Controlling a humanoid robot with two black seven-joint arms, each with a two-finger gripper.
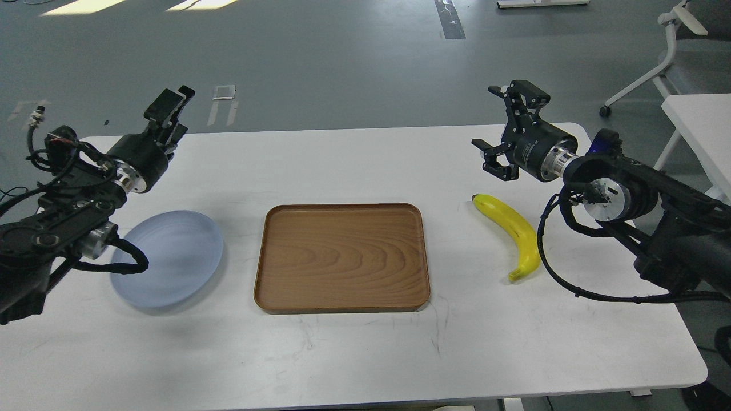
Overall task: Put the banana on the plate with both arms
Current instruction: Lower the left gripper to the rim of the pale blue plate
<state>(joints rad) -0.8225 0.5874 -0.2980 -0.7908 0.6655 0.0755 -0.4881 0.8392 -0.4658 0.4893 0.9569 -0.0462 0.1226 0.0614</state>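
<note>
Banana [510, 236]: lies flat on the white desk [354, 354], on the right side, its dark tip toward the far edge and its stem end toward me; nothing touches it.
Plate [171, 268]: sits on the left of the desk, empty, well apart from the banana; a cable loop of the left arm hangs over its near-left rim.
Tray [341, 258]: the brown wooden tray lies between plate and banana, also empty, so the fruit has to be carried across it.
Right claw [502, 125]: raised above the desk, just beyond the banana's dark tip, fingers spread wide and holding nothing; likely placed there because this arm is nearest the fruit and would make the pick.
Left claw [171, 105]: lifted beyond the plate and pointing away; seen edge-on, so I cannot tell whether its fingers are apart or together.
Stage: judged from the layout, nothing is grasped yet.
Why two arms: banana and plate sit at opposite ends, each close to one arm only, so a hand-over near the middle seems to be called for.
</note>
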